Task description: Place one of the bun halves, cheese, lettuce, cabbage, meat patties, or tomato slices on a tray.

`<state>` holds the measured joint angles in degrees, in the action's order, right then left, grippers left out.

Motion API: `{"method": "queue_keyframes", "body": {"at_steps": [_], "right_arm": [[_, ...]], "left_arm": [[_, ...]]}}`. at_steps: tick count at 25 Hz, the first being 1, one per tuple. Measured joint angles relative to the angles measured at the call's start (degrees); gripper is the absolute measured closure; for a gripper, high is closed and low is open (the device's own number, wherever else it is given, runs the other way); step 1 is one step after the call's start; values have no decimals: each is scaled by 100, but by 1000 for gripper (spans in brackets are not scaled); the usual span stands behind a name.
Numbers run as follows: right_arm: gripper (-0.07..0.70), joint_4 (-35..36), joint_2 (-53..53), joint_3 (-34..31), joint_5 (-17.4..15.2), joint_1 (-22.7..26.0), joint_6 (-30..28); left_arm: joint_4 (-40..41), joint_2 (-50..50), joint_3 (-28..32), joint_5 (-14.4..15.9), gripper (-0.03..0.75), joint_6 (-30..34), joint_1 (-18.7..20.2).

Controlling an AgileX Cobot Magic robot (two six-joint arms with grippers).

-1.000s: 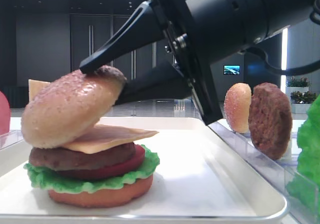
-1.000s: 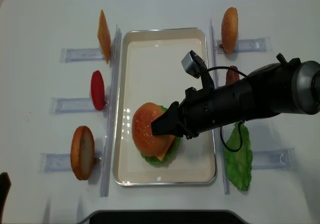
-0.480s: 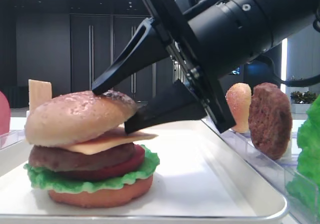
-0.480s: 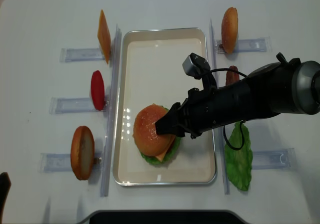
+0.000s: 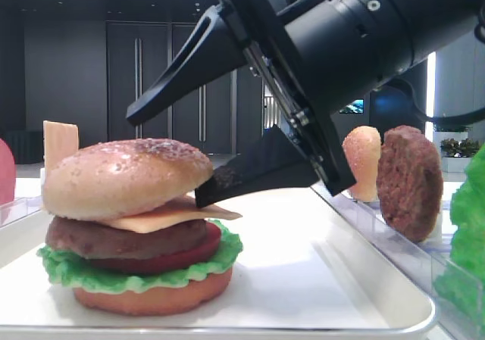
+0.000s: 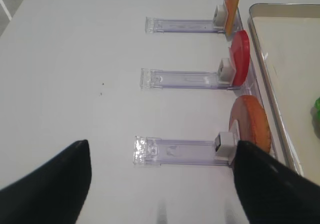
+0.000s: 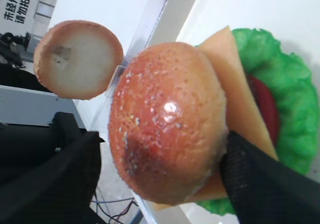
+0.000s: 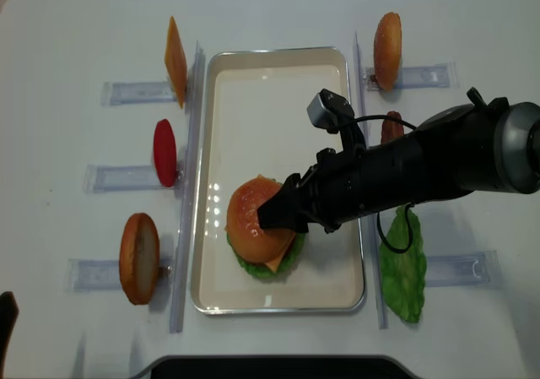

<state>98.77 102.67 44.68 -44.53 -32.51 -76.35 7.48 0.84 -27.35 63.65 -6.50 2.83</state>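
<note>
White tabletop (image 8: 76, 328). Left: cheese (image 8: 175, 60), tomato slice (image 8: 164, 152), flat bun (image 8: 139, 257) upright in clear holders. Center: white tray (image 8: 278, 83) holding stacked burger, sesame top bun (image 5: 125, 177) resting on top. Right claw (image 5: 170, 154) spread open around bun's edge, not clamping. Left claw (image 6: 160, 184) open, nothing held. Far right: lettuce (image 8: 403, 269).
</note>
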Motion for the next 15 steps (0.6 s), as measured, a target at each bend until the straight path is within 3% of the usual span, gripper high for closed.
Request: {"method": "queue_keyframes", "body": {"at_steps": [4,10,15], "right_arm": [[129,-341,-198,0,347,22,0],[124,-855,-479,0,436,254,269],[124,-1720,-947,0,442,574,896]], "left_arm": [[0,0,0,0,24,0,0],[0,0,0,0,24,0,0],[0,0,0,0,24,0,0]]}}
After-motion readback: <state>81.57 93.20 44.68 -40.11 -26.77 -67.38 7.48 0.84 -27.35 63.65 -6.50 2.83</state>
